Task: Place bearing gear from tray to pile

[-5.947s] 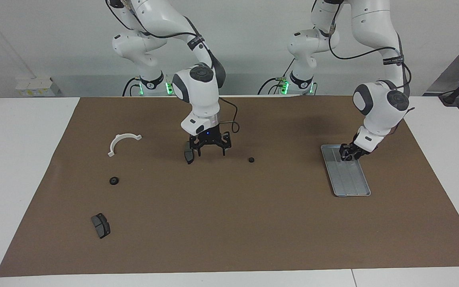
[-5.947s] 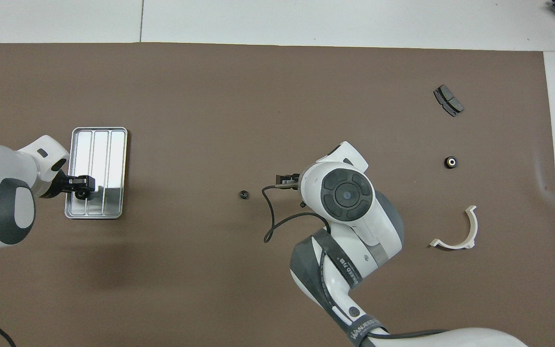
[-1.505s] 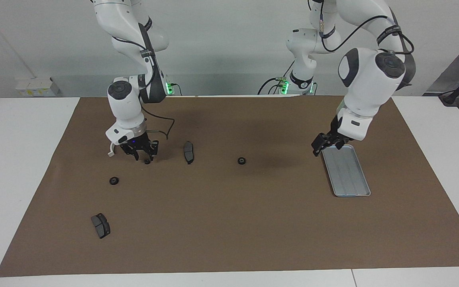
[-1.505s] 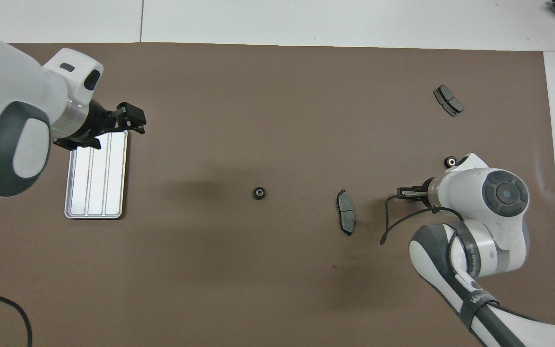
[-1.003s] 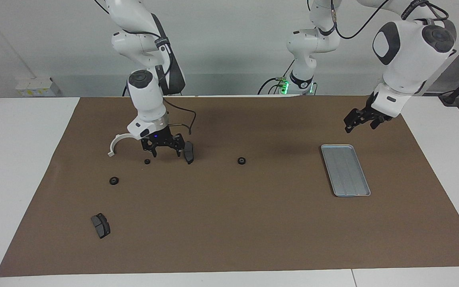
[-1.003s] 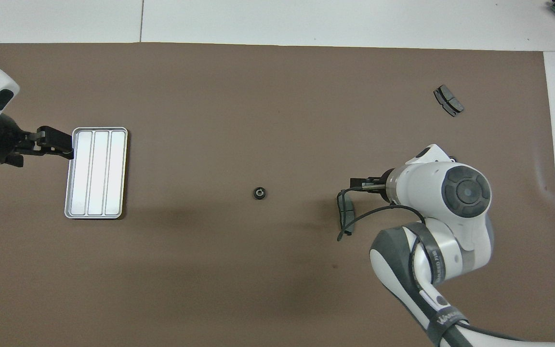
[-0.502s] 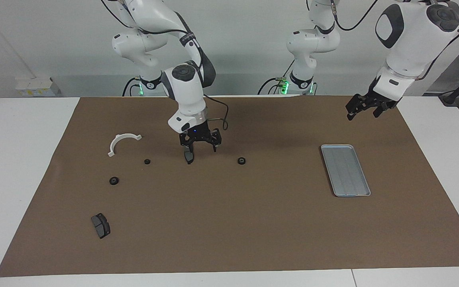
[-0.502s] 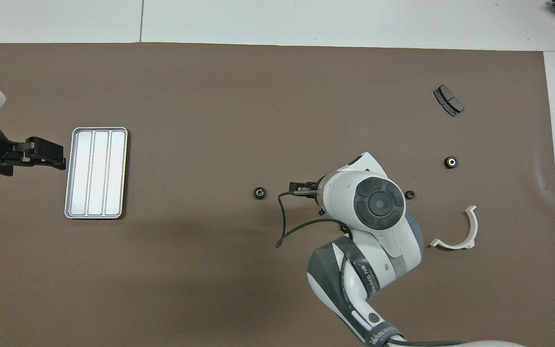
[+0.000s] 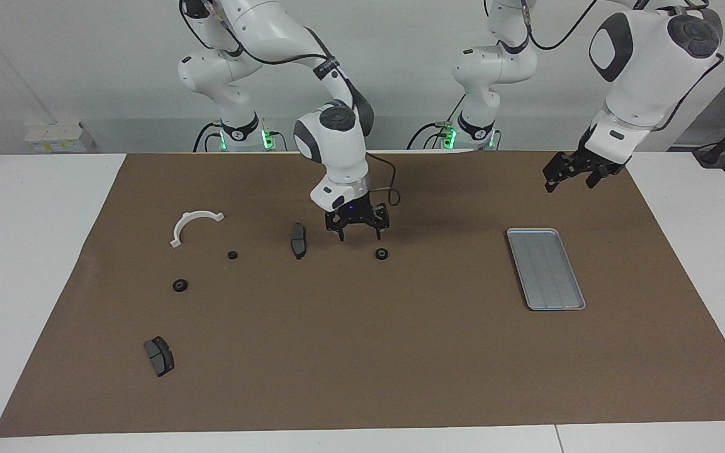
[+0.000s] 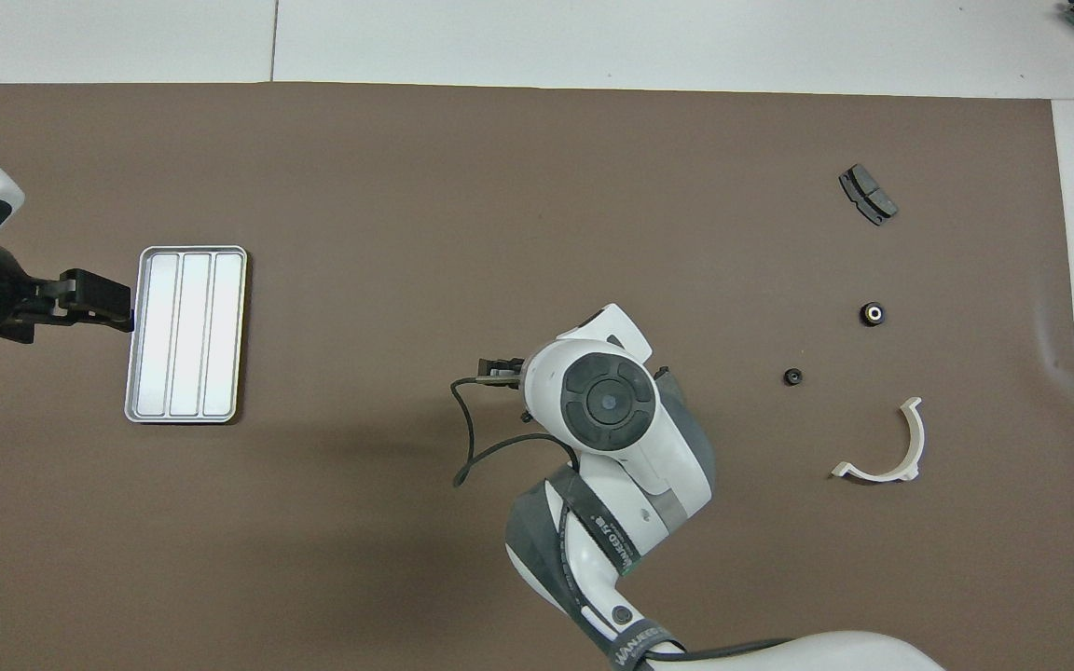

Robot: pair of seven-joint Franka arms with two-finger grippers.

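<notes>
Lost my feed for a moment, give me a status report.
Right gripper open, low over the mat beside a small gear. Left gripper open, raised near the tray. Tray empty. Nothing in the way.

We see the tray (image 9: 545, 268) lying on the mat (image 9: 362, 352) toward the left arm's end of the table. One bearing (image 9: 381, 254) lies near the mat's middle. Toward the right arm's end lie a brake pad (image 9: 297, 240), a small bearing (image 9: 232, 255), the bracket (image 9: 193, 224), another bearing (image 9: 179, 285) and, farthest from the robots, a second brake pad (image 9: 159, 355).
</notes>
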